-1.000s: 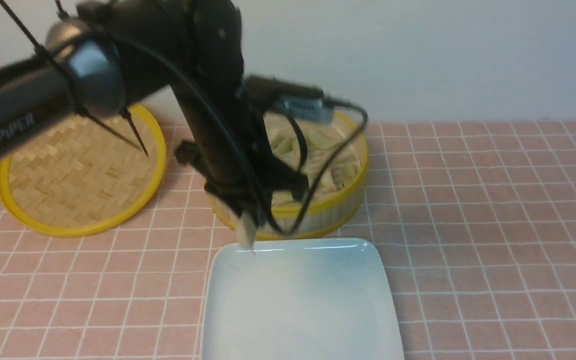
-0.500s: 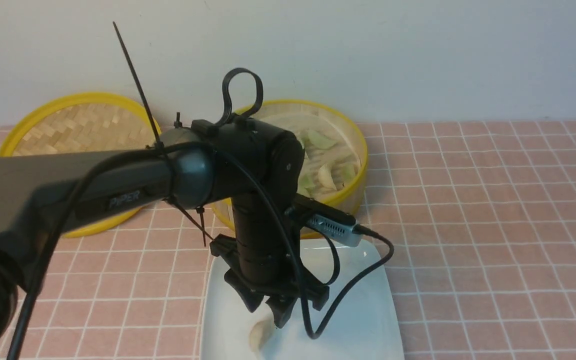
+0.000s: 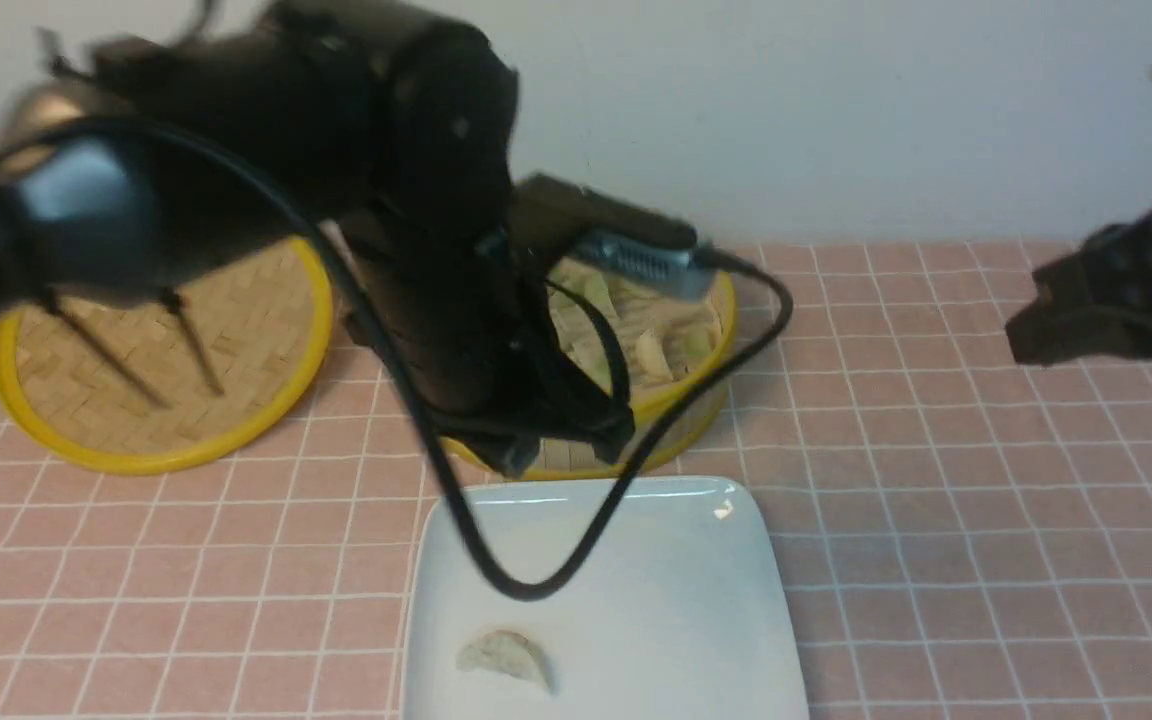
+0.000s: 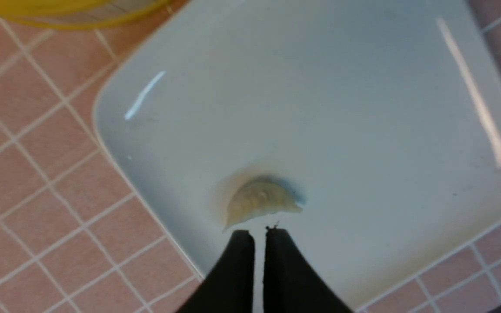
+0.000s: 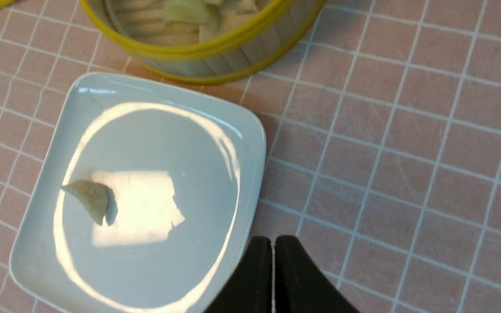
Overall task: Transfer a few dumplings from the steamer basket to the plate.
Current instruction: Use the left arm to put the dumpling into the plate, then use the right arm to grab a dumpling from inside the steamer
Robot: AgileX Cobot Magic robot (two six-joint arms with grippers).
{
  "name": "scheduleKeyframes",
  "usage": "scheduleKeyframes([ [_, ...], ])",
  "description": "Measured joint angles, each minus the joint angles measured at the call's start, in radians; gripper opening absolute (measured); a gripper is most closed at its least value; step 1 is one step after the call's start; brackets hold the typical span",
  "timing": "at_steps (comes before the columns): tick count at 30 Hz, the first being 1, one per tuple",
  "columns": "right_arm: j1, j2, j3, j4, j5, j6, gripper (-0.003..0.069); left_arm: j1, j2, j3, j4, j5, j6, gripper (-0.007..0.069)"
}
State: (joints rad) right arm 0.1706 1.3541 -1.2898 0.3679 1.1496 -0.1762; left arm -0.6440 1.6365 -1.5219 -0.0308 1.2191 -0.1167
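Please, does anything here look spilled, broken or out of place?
Nothing stands out. One dumpling lies on the plate, more dumplings sit in the steamer basket, and the woven lid lies flat beside it.

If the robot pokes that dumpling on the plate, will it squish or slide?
The dumpling looks soft and thin-skinned, so it would probably squish rather than stay stiff. The plate is glossy, so a push may well slide it. It lies flat, so rolling seems unlikely.
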Motion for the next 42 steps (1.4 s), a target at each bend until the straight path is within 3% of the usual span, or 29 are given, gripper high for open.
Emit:
scheduleKeyframes([
  [11, 0.110, 0.391, -0.389, -0.077, -0.029, -0.003, 0.0016, 0.000, -0.455, 0.173, 0.008, 0.022, -0.106, -0.0006],
  [15, 0.194, 0.590, -0.550, -0.115, -0.037, -0.003, 0.0068, 0.000, -0.630, 0.329, 0.011, -0.001, -0.168, -0.0006],
  [21, 0.282, 0.842, -0.737, -0.214, -0.037, -0.003, 0.0213, 0.000, -0.796, 0.477, 0.031, -0.008, -0.254, -0.0006],
  [25, 0.300, 0.953, -0.805, -0.265, -0.037, 0.011, 0.0321, 0.000, -0.892, 0.516, 0.049, 0.021, -0.318, -0.0006],
  [29, 0.301, 1.027, -0.837, -0.282, -0.043, 0.019, 0.0372, 0.000, -0.966, 0.517, 0.073, 0.039, -0.363, -0.0006],
  [34, 0.303, 1.067, -0.852, -0.283, -0.082, 0.019, 0.0328, 0.000, -1.029, 0.517, 0.080, 0.043, -0.385, -0.0006],
  [38, 0.303, 1.070, -0.868, -0.288, -0.051, 0.020, 0.0111, 0.000, -1.062, 0.517, 0.080, 0.057, -0.388, -0.0006],
  [42, 0.304, 1.052, -0.940, -0.292, 0.068, 0.027, 0.0115, 0.000, -1.067, 0.517, 0.080, 0.057, -0.388, -0.0006],
])
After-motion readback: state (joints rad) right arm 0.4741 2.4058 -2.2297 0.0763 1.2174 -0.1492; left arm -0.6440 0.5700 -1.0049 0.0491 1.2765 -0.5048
